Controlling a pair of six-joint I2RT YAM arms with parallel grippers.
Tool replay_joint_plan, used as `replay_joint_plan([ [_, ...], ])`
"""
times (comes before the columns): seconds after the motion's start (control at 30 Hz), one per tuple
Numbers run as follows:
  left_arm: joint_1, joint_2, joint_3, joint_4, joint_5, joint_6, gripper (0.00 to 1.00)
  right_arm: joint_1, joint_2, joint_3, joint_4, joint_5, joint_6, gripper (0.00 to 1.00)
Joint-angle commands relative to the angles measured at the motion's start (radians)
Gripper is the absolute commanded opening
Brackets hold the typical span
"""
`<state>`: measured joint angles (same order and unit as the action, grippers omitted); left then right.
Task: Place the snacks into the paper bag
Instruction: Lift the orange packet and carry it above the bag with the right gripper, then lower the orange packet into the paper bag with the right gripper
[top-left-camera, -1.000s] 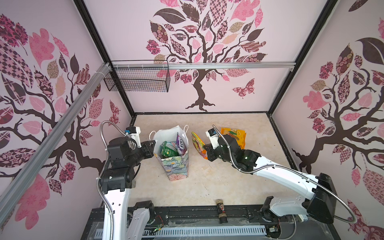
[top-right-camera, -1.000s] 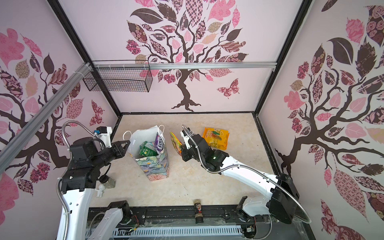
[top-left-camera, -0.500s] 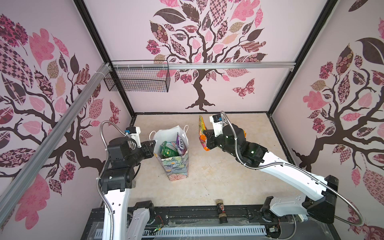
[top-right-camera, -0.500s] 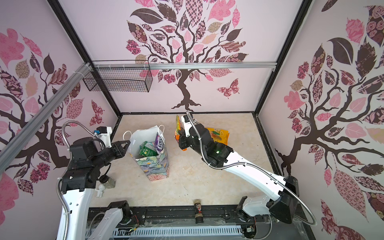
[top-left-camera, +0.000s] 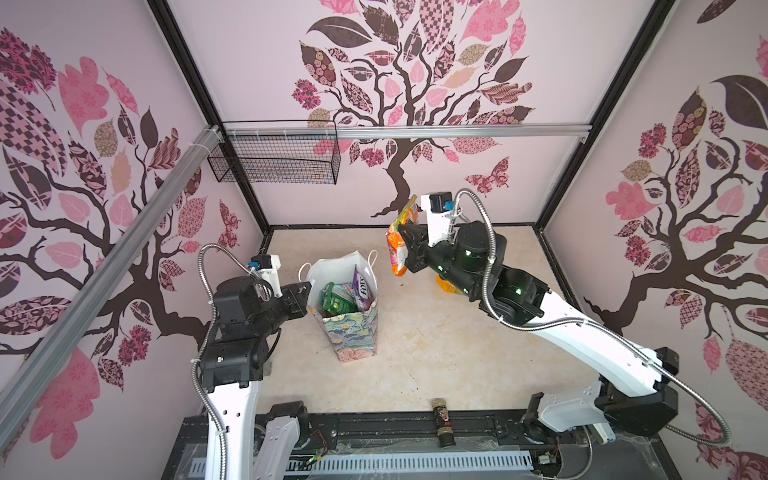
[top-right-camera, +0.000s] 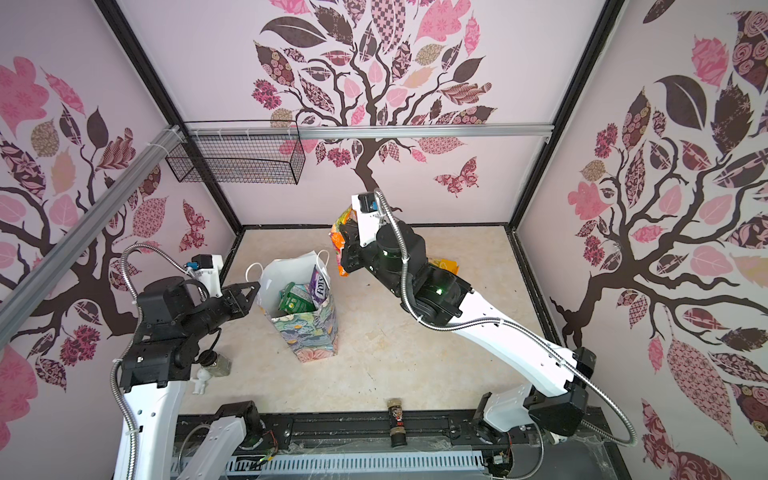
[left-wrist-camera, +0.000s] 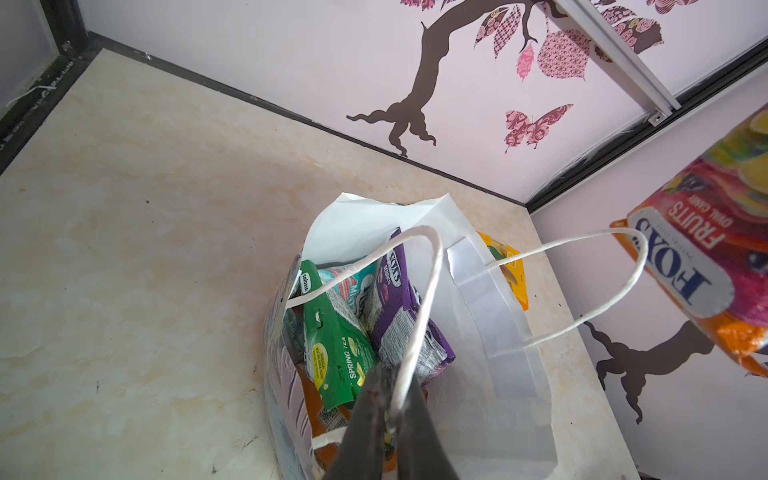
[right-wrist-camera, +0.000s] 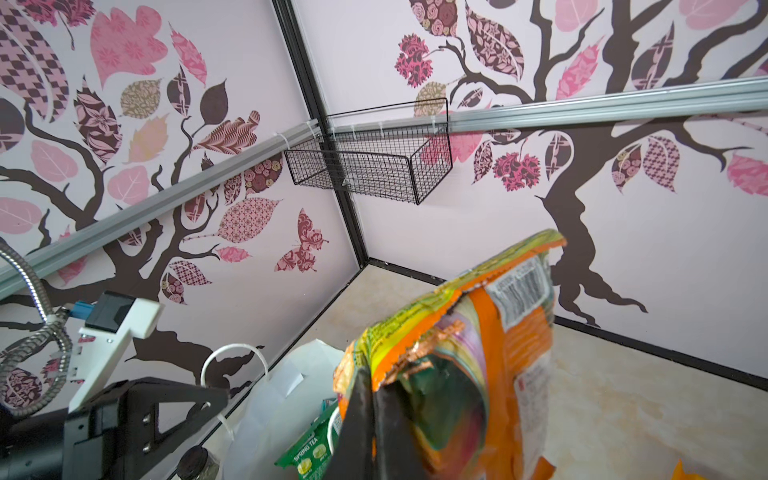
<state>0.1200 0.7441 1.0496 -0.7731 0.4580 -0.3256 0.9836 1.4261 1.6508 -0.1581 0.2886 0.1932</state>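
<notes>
1. Overhead, in both top views, your right claw (top-left-camera: 409, 247) is clenched on the orange FOX'S packet (top-left-camera: 395, 245). It hangs the packet beside the paper bag (top-left-camera: 353, 332), not over its mouth. Let go here and it likely lands on the desk (top-left-camera: 436, 345). A second orange packet (top-right-camera: 444, 264) lies on the desk, half hidden by that arm.
2. Left wrist view: your left claw (left-wrist-camera: 392, 411) pinches one cord handle (left-wrist-camera: 422, 316). The free handle (left-wrist-camera: 540, 249) loops across the approach and may snag the load. Inside stand a green packet (left-wrist-camera: 336, 345), a purple packet (left-wrist-camera: 395, 307) and a teal packet (left-wrist-camera: 349, 282).
3. Right wrist view: the grasp sits on a crumpled edge, so the glossy film could slip.
</notes>
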Motion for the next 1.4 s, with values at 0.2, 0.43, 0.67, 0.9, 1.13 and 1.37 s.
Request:
replay_joint_plan([
  [0.2, 0.004, 0.001, 0.0, 0.014, 0.021, 0.002, 0.11, 0.03, 0.078, 0.177, 0.0, -0.051, -0.046, 0.0],
  [0.43, 0.003, 0.007, 0.008, 0.016, 0.024, -0.001, 0.11, 0.077, 0.152, 0.296, -0.017, -0.095, -0.047, 0.0],
  [0.67, 0.004, 0.009, 0.011, 0.015, 0.022, -0.001, 0.11, 0.104, 0.242, 0.401, -0.034, -0.194, -0.033, 0.0],
  [0.9, 0.004, 0.011, 0.014, 0.015, 0.014, -0.003, 0.11, 0.113, 0.291, 0.392, -0.024, -0.233, -0.057, 0.0],
  [1.13, 0.004, 0.01, 0.015, 0.014, 0.002, -0.003, 0.11, 0.114, 0.286, 0.274, 0.046, -0.248, -0.073, 0.0],
  [1.37, 0.004, -0.004, 0.014, 0.02, -0.014, -0.009, 0.11, 0.112, 0.281, 0.167, 0.114, -0.265, -0.089, 0.0],
])
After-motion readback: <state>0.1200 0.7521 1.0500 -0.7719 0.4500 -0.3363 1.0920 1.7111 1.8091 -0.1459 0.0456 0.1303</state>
